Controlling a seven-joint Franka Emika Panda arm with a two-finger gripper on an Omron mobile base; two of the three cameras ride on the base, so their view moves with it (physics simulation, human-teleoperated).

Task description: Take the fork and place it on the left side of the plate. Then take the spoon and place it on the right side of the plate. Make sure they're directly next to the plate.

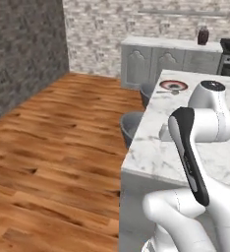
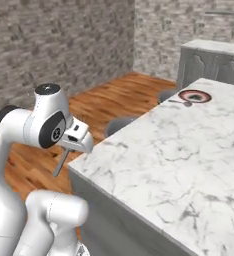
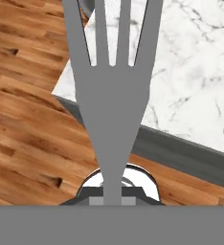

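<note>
So the robot's got the slim grey metal fork (image 3: 111, 100) clamped in its two-finger gripper (image 2: 69, 145), jaws closed right down on the thin handle. In the hand view the four tines fan out up the middle, pointing over the corner of the white marble counter (image 2: 179, 165) with the wood floor (image 1: 53, 142) underneath. From the right base view the fork hangs down and a bit sideways out of the hand, just off the counter's near corner, not over it yet.

The arm is folded up tight, elbow high, wrist tucked close to its own body, hand tilted downward.

Way at the far end of the counter sits the round red-rimmed plate (image 2: 195, 95), with the slim grey metal spoon (image 2: 181, 102) lying just beside its near edge, maybe touching, hard to tell at that size.

Progress-wise it looks like early days: fork picked up but not placed, spoon not yet handled
</note>
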